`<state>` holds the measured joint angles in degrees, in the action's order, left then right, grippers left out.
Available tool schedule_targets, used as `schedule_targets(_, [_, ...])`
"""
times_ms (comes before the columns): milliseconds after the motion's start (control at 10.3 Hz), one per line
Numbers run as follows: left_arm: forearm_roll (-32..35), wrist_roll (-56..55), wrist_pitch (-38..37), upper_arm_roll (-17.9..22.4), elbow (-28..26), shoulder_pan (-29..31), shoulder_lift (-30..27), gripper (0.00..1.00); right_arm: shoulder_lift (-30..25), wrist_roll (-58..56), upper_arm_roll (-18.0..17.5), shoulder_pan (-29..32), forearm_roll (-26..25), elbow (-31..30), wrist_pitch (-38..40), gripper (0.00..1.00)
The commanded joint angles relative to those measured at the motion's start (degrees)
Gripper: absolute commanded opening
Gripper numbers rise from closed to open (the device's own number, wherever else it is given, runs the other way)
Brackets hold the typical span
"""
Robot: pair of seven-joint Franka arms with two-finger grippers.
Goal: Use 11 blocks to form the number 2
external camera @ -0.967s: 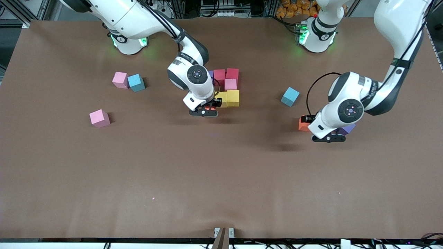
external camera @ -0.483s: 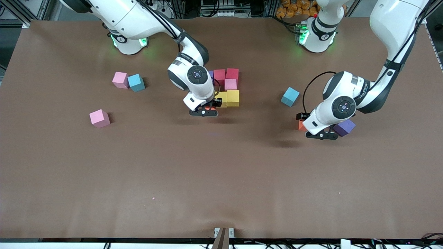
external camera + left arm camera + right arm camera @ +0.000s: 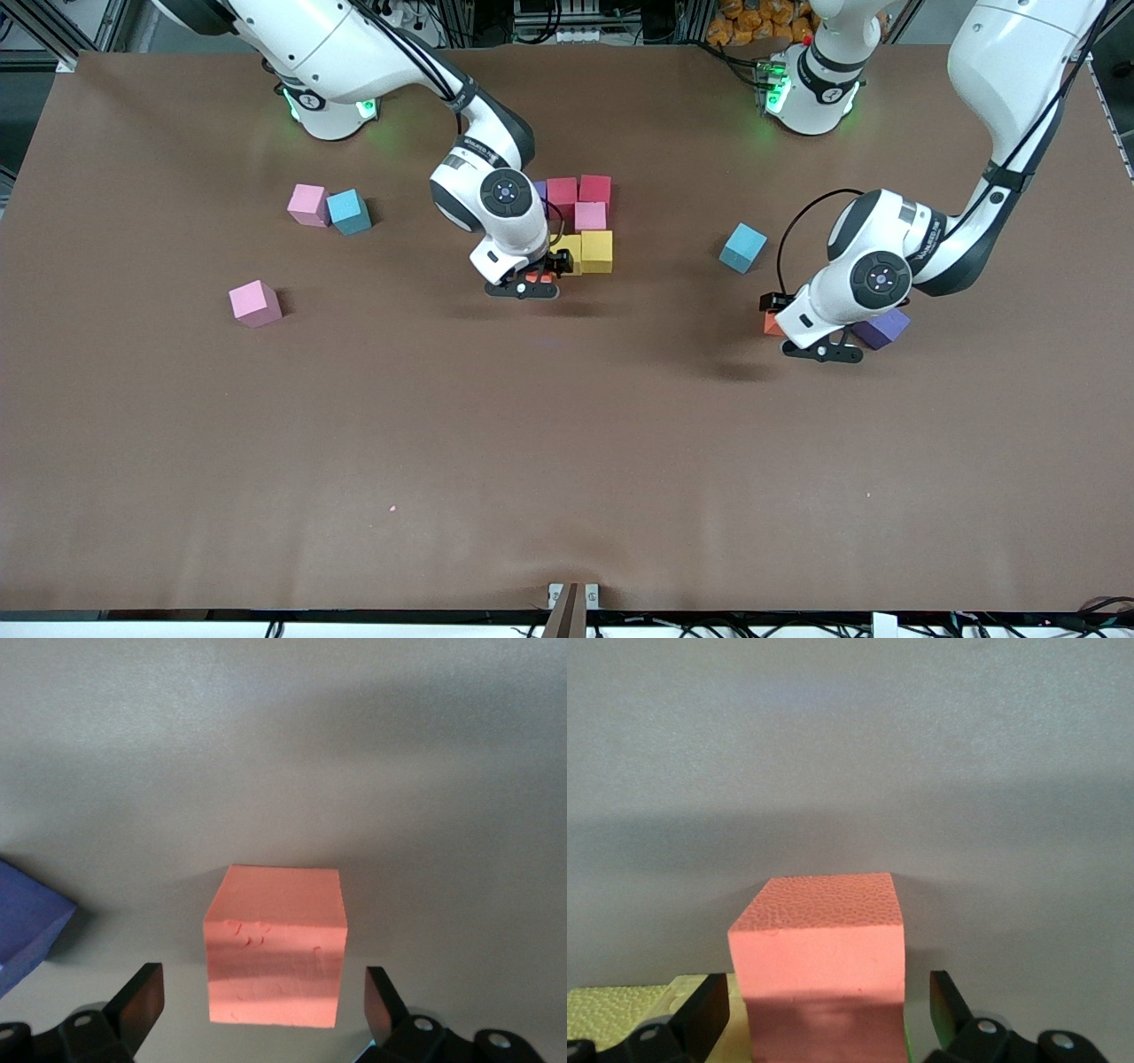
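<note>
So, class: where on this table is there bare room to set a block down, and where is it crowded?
Bare: the brown table's whole stretch nearer the camera than the lone pink foam cube; also between the stacked-together coloured cubes and the light-blue cube. Crowded: around that cluster and by the purple cube.

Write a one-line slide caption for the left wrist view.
Left gripper, fingers open, straddles an orange block on the table, with a purple block beside it.

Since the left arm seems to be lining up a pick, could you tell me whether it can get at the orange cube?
Probably yes: the left gripper is open astride the orange cube, with the purple cube clear.
</note>
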<state>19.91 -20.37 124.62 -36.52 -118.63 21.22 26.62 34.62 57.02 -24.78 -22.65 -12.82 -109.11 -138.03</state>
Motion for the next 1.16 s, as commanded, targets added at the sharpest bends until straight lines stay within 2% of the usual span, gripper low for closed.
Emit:
schedule_targets(0, [1.54,0.6,1.33,-0.48,-0.46,0.66,0.97,1.0,-2.61,0.46,-0.44,0.24,-1.16,0.13,0.39,1.0])
schedule_targets(193, [3.72,0.6,1.77,-0.31,-0.46,0.75,2.03,1.0,-6.65,-0.68,-0.35,0.67,-1.07,0.04,3.28,1.0])
schedule_targets(387, [4.09,0.6,2.73,-0.22,-0.46,1.37,3.08,1.0,-12.09,-4.79,-0.18,4.44,-0.98,-1.7,7.57,1.0])
schedule_targets(483, [4.09,0.51,2.74,-0.3,-0.46,1.28,3.44,0.93,-15.51,-11.08,0.0,7.5,-0.98,-5.46,8.12,1.0])
schedule_targets(677, [4.0,-0.63,2.74,-0.3,-0.46,1.19,3.53,0.72,-22.71,-21.21,-0.09,14.1,-0.63,-13.8,8.39,1.0])
schedule_targets(870, [3.91,-1.68,2.74,-0.31,-0.28,0.84,3.53,0.64,-28.09,-30.6,0.0,18.41,-0.63,-19.36,7.87,1.0])
schedule_targets(1064, [3.82,-5.19,2.65,-0.39,0.33,-0.47,3.53,0.65,-28.82,-39.75,0.0,24.2,-0.63,-21.31,7.08,1.0])
